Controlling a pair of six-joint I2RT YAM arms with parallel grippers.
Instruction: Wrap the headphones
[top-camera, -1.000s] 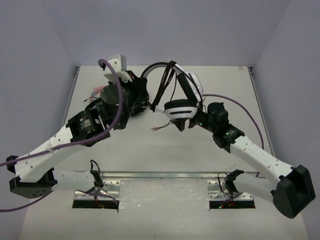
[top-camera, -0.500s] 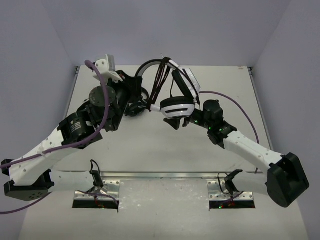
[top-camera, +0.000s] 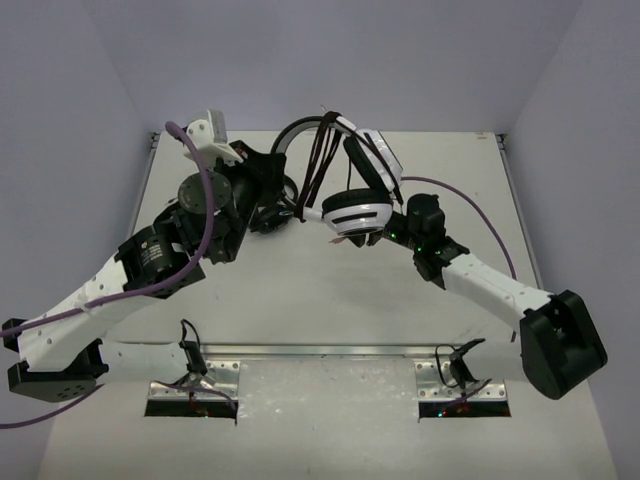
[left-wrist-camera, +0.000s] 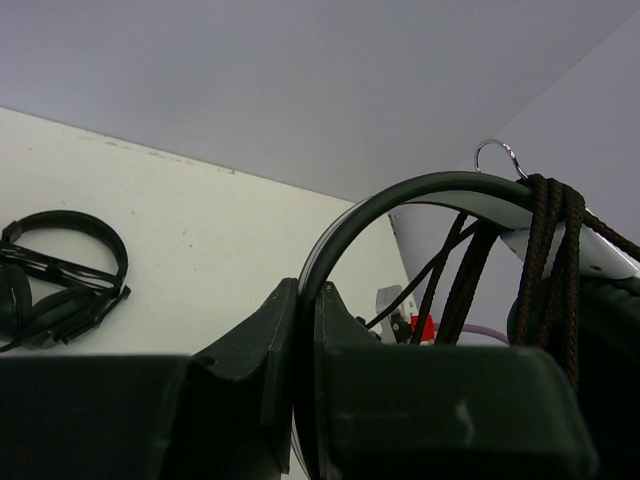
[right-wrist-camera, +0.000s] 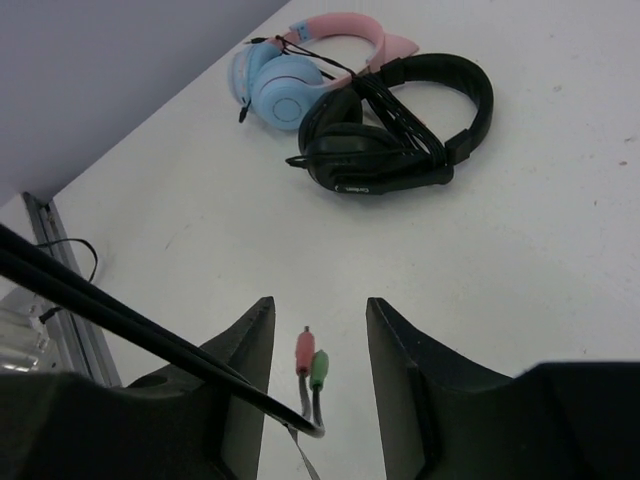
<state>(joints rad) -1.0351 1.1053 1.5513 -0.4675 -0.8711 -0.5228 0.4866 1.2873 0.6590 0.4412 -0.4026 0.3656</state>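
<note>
Headphones (top-camera: 383, 165) hang above the table (top-camera: 300, 290) between my two arms, with the cable (left-wrist-camera: 550, 250) looped several times over the headband (left-wrist-camera: 400, 195). My left claw (left-wrist-camera: 308, 330) is clamped tight on that headband. My right claw (right-wrist-camera: 318, 310) sits just under the lower ear cup (top-camera: 357, 212), its jaws partly apart. The plugs (right-wrist-camera: 311, 362) dangle between them, touching neither. On the table lie a black pair (right-wrist-camera: 400, 130) and a pink-and-blue pair (right-wrist-camera: 300, 70).
</note>
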